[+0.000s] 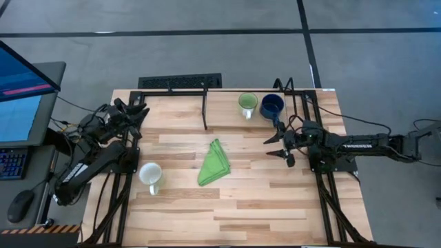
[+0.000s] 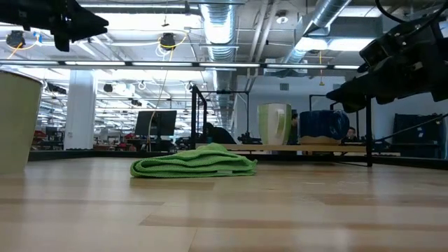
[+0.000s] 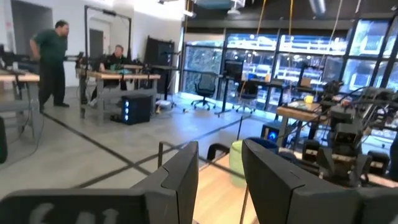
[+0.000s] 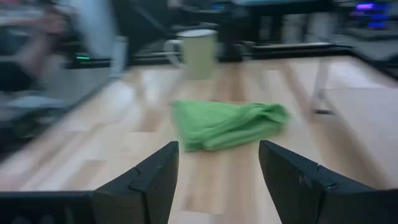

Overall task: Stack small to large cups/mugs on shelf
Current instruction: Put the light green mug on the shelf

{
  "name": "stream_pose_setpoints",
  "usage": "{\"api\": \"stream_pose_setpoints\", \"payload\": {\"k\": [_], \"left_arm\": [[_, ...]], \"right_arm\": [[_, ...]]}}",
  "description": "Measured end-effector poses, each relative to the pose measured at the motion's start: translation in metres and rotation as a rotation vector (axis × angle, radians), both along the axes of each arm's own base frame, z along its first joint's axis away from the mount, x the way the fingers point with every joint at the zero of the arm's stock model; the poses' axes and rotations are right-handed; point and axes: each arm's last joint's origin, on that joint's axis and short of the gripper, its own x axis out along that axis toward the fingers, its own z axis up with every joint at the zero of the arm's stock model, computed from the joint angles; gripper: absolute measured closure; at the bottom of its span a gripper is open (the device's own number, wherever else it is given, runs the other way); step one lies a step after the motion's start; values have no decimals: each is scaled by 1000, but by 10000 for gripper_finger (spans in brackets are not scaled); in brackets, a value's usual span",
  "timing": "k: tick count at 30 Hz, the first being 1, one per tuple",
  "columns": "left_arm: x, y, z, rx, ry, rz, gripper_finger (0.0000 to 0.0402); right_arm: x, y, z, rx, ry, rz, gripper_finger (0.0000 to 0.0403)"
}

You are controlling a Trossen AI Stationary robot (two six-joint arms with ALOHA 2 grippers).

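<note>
The white mug (image 1: 150, 175) stands alone at the near left of the table, handle toward the near edge. It looks like hard, glazed ceramic, rigid but chippable and probably slick, so pinching the rim wall seems safer than the handle. The folded green cloth (image 1: 214, 164) lies mid-table. The right gripper (image 1: 282, 146) hovers right of the cloth with its fingers spread and empty. The left gripper (image 1: 140, 110) waits at the far left, fingers slightly apart. On the shelf (image 1: 227, 103) at the far edge, the light green mug (image 1: 247, 104) and dark blue mug (image 1: 271, 105) stand side by side.
</note>
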Motion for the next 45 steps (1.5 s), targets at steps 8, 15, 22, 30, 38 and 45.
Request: {"api": "stream_pose_setpoints", "payload": {"k": [8,15,22,30,38,45], "left_arm": [[0,1,-2,-13,22,27,287],[-1,2,-3,-15,22,62,287],[-1,2,-3,-18,25,76,287],[-1,2,-4,-28,30,81,287],[-1,2,-4,-33,28,81,287],[2,4,-4,-44,41,77,287]], "right_arm": [[-14,-18,4,35,-25,6,157],[-23,-18,15,20,-96,-31,157],[-29,-6,18,0,-111,-54,157],[-36,2,19,-25,-126,-154,157],[-41,6,25,-55,-176,-262,157],[-40,9,24,-53,-174,-242,157]]}}
